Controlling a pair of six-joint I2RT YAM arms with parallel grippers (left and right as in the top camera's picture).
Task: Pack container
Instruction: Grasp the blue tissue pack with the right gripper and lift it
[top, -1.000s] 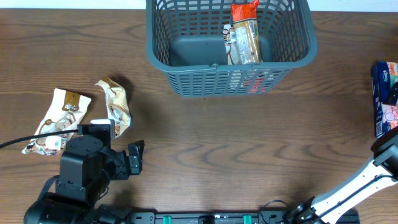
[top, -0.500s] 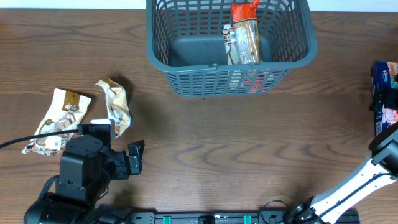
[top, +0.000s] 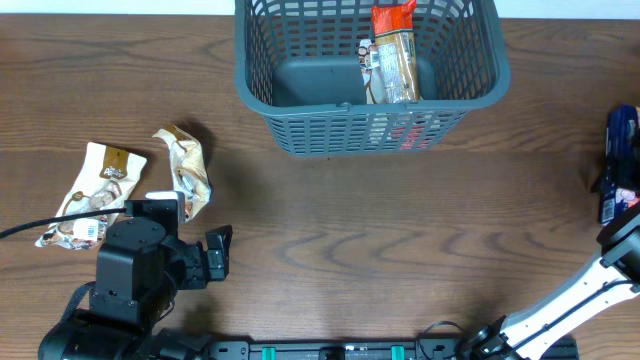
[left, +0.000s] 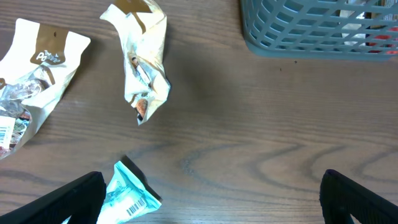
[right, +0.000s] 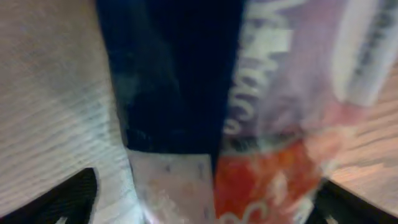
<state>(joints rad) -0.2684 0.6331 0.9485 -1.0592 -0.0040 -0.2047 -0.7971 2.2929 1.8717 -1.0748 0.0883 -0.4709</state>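
Observation:
The container (top: 300, 130), a dark grey-blue slotted basket, stands at the back middle; its corner also shows in the left wrist view (left: 311, 31). A brown and orange snack packet (top: 390, 60) lies inside it. At the far right edge a blue, white and red packet (top: 622, 140) sits between the jaws of my right gripper (top: 627, 185). In the right wrist view this packet (right: 186, 81) fills the space at the gripper (right: 205, 199), with a small gap on the left side. My left gripper (top: 190, 225) hangs open near the front left (left: 211, 199), holding nothing.
A beige packet (top: 95, 190) and a crumpled beige packet (top: 188, 170) lie left of the basket, seen again as the flat one (left: 37, 68) and the crumpled one (left: 144, 68). A teal packet (left: 127, 196) lies beside the left gripper's left finger.
The blue packet at the right edge looked flat and wide before; now it shows narrower and darker. The right jaws have drawn in a little around it. The left arm has not moved.

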